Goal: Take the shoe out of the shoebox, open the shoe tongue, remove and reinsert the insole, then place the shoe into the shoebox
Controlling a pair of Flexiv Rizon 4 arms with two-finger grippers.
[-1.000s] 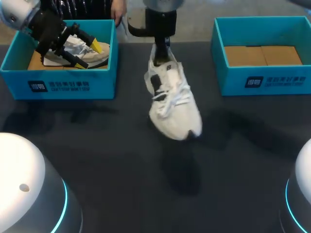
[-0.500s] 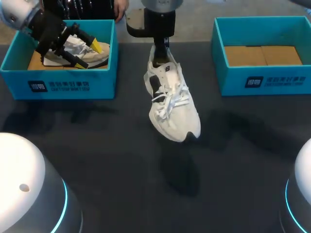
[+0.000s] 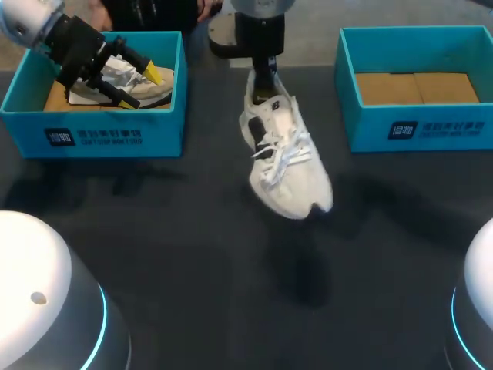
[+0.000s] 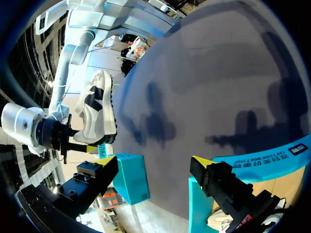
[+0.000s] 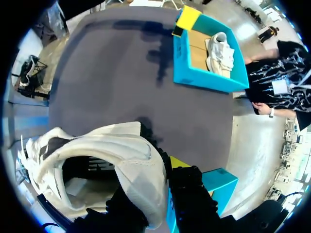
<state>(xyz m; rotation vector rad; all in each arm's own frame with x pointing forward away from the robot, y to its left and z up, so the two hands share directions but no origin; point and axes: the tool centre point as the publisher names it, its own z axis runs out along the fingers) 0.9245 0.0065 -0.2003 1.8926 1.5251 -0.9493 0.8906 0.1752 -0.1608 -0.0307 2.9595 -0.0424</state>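
A white laced shoe (image 3: pixel 286 158) hangs toe-down above the middle of the dark table, held by its heel. My right gripper (image 3: pixel 265 75) is shut on the heel collar; in the right wrist view one finger (image 5: pixel 187 191) presses the collar of the white shoe (image 5: pixel 124 158) from outside. My left gripper (image 3: pixel 139 89) stands open above the left blue shoebox (image 3: pixel 92 135), over a second pale shoe (image 3: pixel 146 89) that lies there. The left wrist view shows the left gripper (image 4: pixel 153 162) with nothing between its yellow tips, and the hanging white shoe (image 4: pixel 99 114) far ahead.
A second blue shoebox (image 3: pixel 416 123) stands at the back right with only brown cardboard inside. The left shoebox (image 5: pixel 206 73) with its pale shoe (image 5: pixel 218 51) shows across the table in the right wrist view.
My right arm has carried the hanging shoe a little to the right, and the toe has swung rightwards. The left arm has stayed above the left box.
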